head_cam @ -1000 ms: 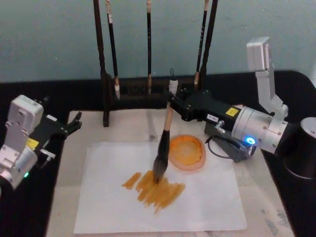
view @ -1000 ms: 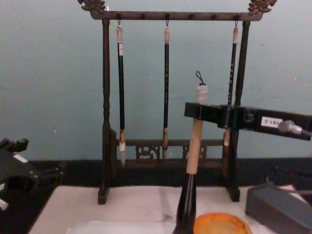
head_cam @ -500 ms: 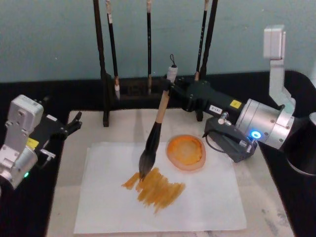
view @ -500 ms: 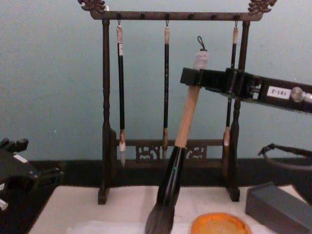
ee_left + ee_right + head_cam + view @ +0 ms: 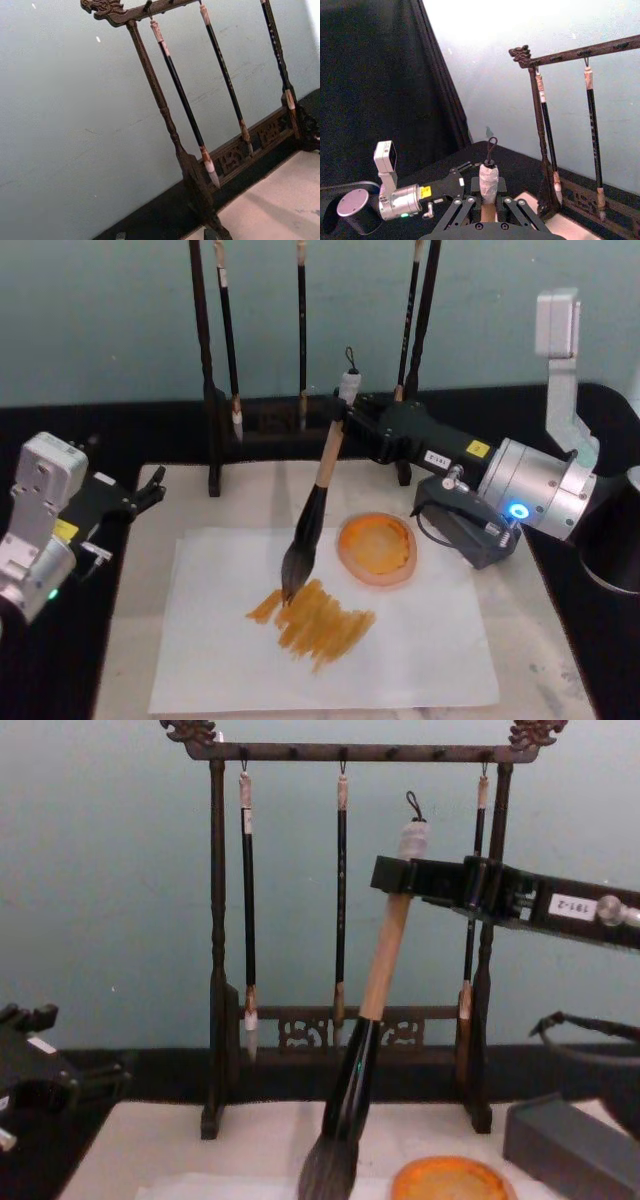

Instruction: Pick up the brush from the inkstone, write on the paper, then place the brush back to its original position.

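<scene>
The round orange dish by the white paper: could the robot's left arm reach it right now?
Probably not cleanly. The left gripper sits far to the left, and the thick tan-handled brush, held tilted by the right gripper, stands between it and the orange dish.

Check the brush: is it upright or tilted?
Tilted. Head view: the brush leans, top clamped in the right claw, bristles lower toward the robot's left by the orange strokes.

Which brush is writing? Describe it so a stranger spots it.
Find the dark wooden rack at the table's back, then the white paper before it. The brush leans over the orange strokes, gripped near its top by the right tool. Unlike the three thin black brushes hanging there, it is thick and tan-handled.
</scene>
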You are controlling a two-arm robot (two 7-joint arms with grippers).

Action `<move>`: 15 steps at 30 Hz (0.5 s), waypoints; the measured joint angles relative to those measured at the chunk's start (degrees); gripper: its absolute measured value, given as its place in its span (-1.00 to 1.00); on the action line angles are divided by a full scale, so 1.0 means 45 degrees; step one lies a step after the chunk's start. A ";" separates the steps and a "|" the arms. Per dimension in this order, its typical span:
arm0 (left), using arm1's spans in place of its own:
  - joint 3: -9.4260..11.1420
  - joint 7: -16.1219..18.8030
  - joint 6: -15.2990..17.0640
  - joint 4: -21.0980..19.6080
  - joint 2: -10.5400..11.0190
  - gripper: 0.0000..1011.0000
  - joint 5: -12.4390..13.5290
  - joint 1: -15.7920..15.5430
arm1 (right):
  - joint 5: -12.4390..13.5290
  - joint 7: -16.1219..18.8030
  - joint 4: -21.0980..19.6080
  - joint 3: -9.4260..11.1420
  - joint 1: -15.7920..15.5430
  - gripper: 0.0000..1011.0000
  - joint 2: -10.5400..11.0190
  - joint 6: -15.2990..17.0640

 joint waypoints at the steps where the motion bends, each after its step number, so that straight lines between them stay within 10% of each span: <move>1: 0.0000 0.0000 0.0000 0.0000 0.0000 1.00 0.0000 0.0000 | 0.0014 -0.0008 -0.0001 -0.0006 0.0004 -0.69 0.0009 -0.0003; 15: 0.0000 0.0000 0.0001 0.0000 0.0000 1.00 0.0000 0.0000 | 0.0985 -0.1048 0.0486 0.0596 -0.0074 -0.69 -0.0122 -0.0037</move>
